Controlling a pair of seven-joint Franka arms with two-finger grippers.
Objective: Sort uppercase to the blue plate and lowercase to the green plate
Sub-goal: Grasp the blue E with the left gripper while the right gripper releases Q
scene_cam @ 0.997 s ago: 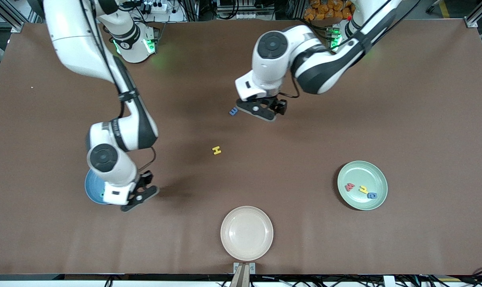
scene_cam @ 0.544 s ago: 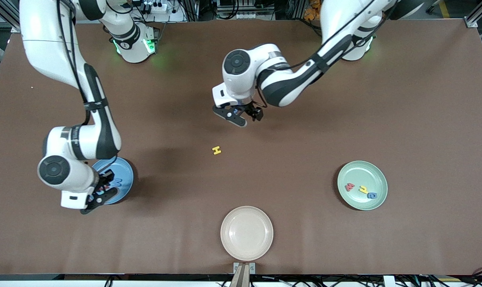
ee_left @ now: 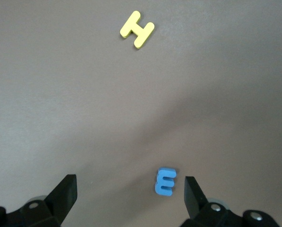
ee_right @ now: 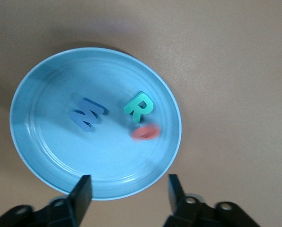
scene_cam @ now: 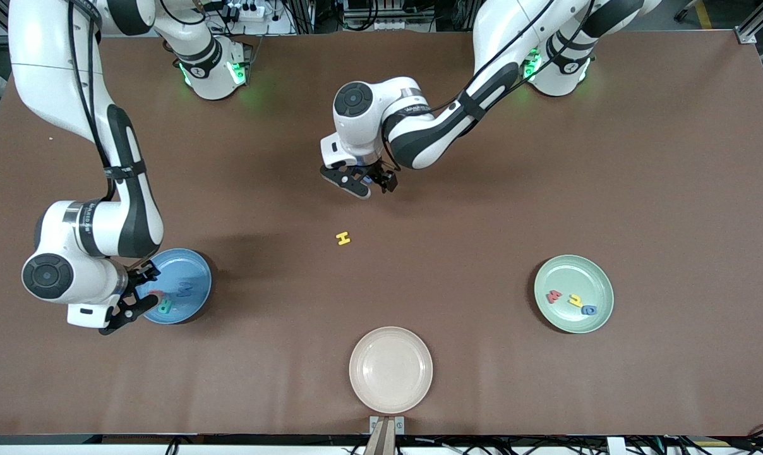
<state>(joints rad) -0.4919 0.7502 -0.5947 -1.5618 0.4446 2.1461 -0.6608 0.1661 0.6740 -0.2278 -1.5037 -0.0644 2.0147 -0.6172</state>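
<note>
The blue plate (scene_cam: 198,272) (ee_right: 37,156) holds uppercase letters: a blue M (ee_right: 88,115), a teal-green R (ee_right: 139,107) and a red letter (ee_right: 146,132) that shows blurred. My right gripper (scene_cam: 138,294) (ee_right: 128,187) hangs open over the plate's rim with nothing between its fingers. A yellow H (scene_cam: 343,238) (ee_left: 137,29) lies mid-table. My left gripper (scene_cam: 360,183) (ee_left: 130,184) is open low over a blue letter (ee_left: 165,181), which lies close to one finger. The green plate (scene_cam: 571,268) holds a red letter (scene_cam: 553,296), a yellow letter (scene_cam: 575,300) and a blue letter (scene_cam: 588,309).
A cream plate (scene_cam: 390,369) stands near the table's front edge, nearer the front camera than the yellow H. Bare brown tabletop lies between the three plates.
My right gripper moved across the blue plate toward the right arm's end of the table, opened and let the red letter drop into it. My left gripper came over a blue letter.
</note>
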